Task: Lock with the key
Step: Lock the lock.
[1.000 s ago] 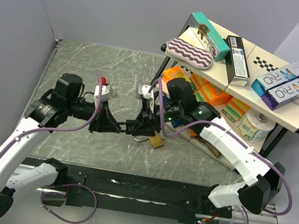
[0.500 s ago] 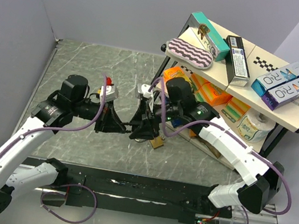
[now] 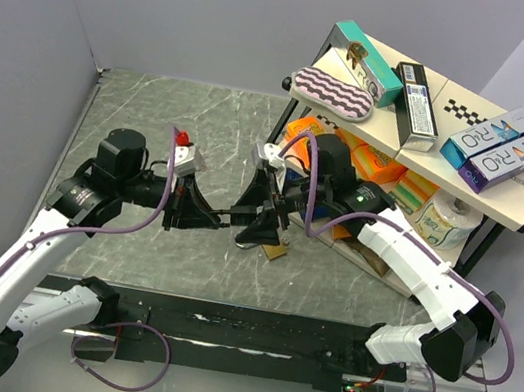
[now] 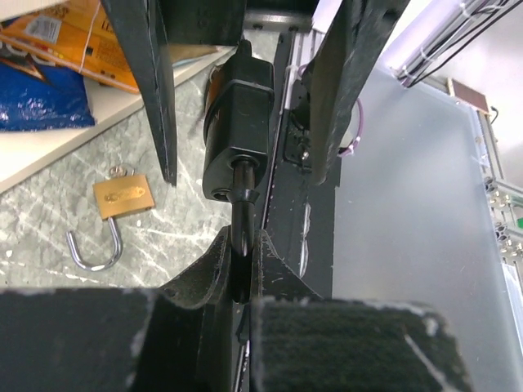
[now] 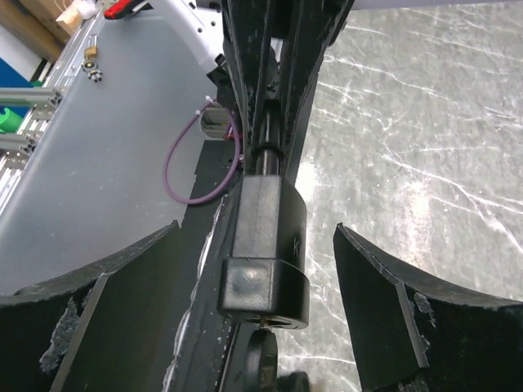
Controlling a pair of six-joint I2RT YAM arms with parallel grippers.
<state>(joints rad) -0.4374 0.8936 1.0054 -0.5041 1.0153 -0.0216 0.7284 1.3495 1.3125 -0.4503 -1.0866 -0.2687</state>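
Above the surface (image 3: 156, 106), the left end effector (image 4: 241, 249) is closed on the key (image 4: 242, 208), which is seated in the black lock (image 4: 237, 122). The right end effector (image 5: 257, 229) stands open, its fingers flanking the lock without contact. A brass padlock (image 4: 122, 196) lies on the surface nearby, shackle open.

the top external view looks steeply down from above and behind the arm bases at 6 o'clock, with the table (image 3: 154, 116) running to 12 and the shelf (image 3: 429, 114) at 2. the left wrist view sits very near, with the left gripper (image 4: 239, 273) at 6, and faces the key (image 4: 243, 204) and the black lock (image 4: 239, 131). the right wrist view looks past the right gripper (image 5: 257, 227) at the same lock from the opposite end. the top and left wrist views share the brass padlock (image 4: 122, 196).
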